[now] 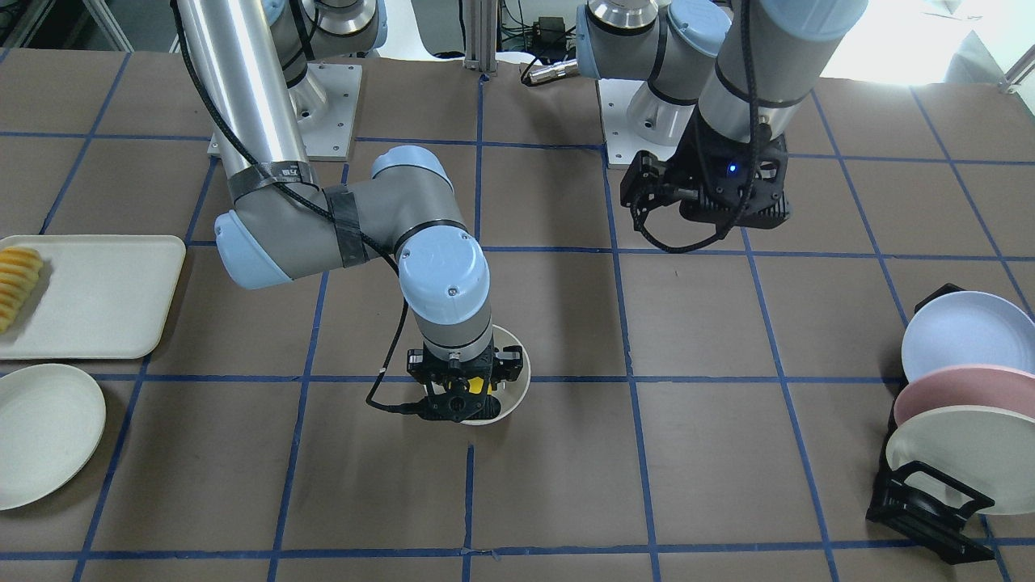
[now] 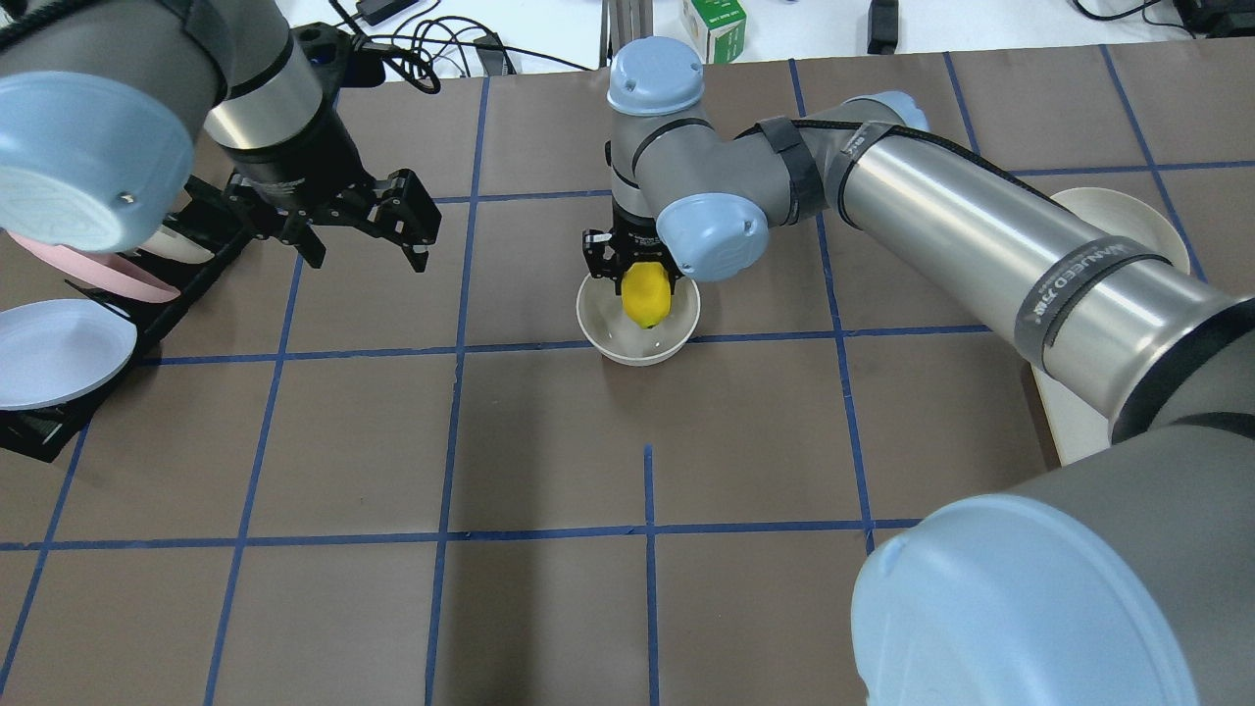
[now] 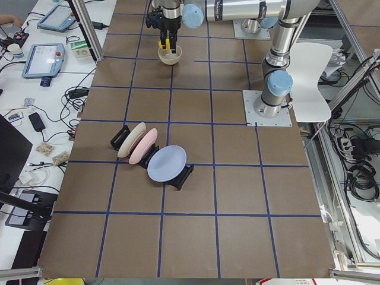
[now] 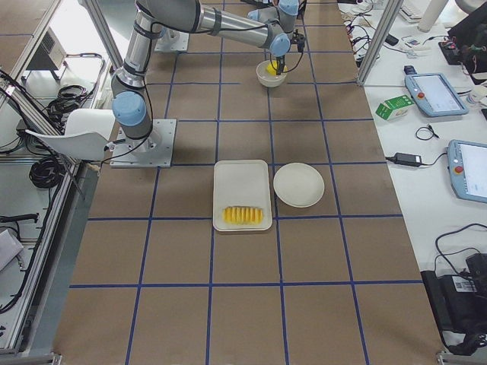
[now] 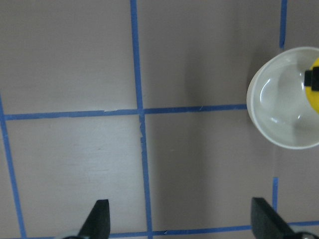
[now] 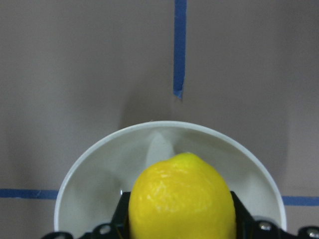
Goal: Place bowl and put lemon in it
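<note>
The off-white bowl [image 2: 620, 338] stands upright near the middle of the table, also seen in the front view [image 1: 521, 365] and the left wrist view [image 5: 279, 109]. My right gripper [image 2: 645, 282] is shut on the yellow lemon [image 2: 647, 296] and holds it tip-down over the bowl's far half, partly inside the rim. The right wrist view shows the lemon [image 6: 182, 199] between the fingers, with the bowl's glossy inside [image 6: 99, 179] below it. My left gripper [image 2: 368, 255] is open and empty, hovering above the table well to the bowl's left.
A black rack with pastel plates [image 1: 954, 404] stands at the table's left end. An off-white tray [image 1: 97, 299] with ridged yellow sliced food [image 1: 18, 283] and a flat off-white plate [image 1: 44, 432] lie at the right end.
</note>
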Robot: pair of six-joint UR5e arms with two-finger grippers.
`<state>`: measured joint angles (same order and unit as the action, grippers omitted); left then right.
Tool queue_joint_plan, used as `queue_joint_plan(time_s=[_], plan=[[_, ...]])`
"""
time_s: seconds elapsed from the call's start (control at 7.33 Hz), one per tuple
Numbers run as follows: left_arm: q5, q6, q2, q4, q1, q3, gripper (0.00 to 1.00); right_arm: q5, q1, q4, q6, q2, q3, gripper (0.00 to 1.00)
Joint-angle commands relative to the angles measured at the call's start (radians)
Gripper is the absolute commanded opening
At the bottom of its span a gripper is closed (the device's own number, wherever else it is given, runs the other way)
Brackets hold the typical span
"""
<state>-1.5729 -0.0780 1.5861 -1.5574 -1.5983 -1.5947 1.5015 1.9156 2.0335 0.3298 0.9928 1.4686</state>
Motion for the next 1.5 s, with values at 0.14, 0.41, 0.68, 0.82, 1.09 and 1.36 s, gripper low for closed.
queue_joint_plan(time_s=[0.14, 0.41, 0.68, 0.82, 1.09, 1.36], plan=[[-0.009, 0.003, -0.049, -0.024, 0.011, 0.007, 1.00, 0.000, 0.013, 0.002, 0.000, -0.009, 0.016, 0.99], [-0.006, 0.004, -0.045, -0.073, 0.018, 0.021, 1.00, 0.014, 0.011, 0.002, -0.005, 0.010, 0.030, 1.00], [-0.003, 0.012, 0.010, -0.081, 0.041, 0.117, 1.00, 0.039, -0.003, -0.085, -0.020, 0.138, 0.029, 1.00], [-0.006, 0.015, 0.034, -0.105, 0.041, 0.157, 1.00, 0.045, -0.018, -0.160, -0.037, 0.233, 0.025, 1.00], [0.014, 0.017, 0.043, -0.124, 0.043, 0.173, 1.00, 0.132, -0.135, -0.343, -0.119, 0.386, 0.032, 1.00], [-0.001, 0.006, 0.034, -0.121, 0.040, 0.156, 1.00, 0.103, -0.251, -0.447, -0.265, 0.532, 0.042, 0.99]])
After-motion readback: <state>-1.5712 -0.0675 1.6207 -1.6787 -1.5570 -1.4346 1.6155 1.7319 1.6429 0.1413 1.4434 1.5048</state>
